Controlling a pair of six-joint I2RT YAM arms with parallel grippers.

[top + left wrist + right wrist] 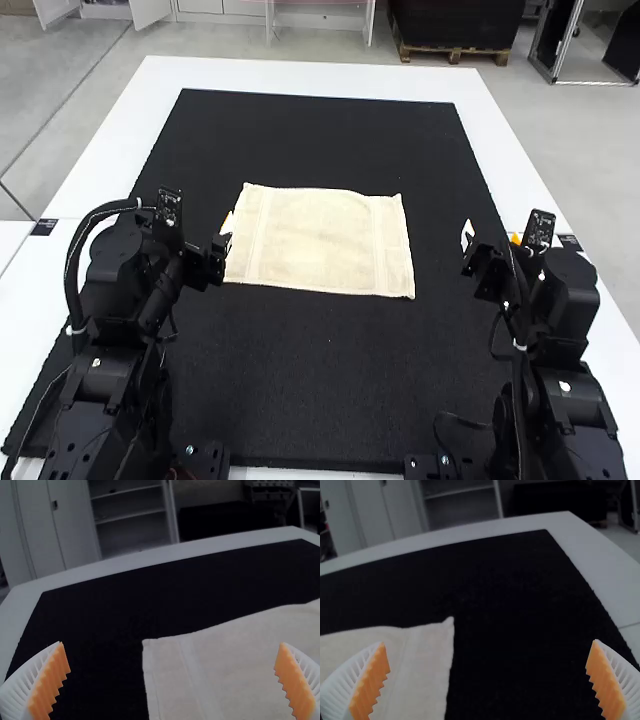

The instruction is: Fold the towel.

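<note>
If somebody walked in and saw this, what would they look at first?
Probably the pale towel, lying flat and bright in the middle of the black mat. Next, maybe the two big black robot arms at the near corners: the left claw is close by the towel's left edge, and the right claw is off to its right.

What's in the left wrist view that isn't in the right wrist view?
Left wrist view: the left pincer, open, and the far left corner of the towel.
Right wrist view: the right pincer, open, and the towel's far right corner.
Both: part of the towel, spread flat on the black mat, and the white table.
</note>
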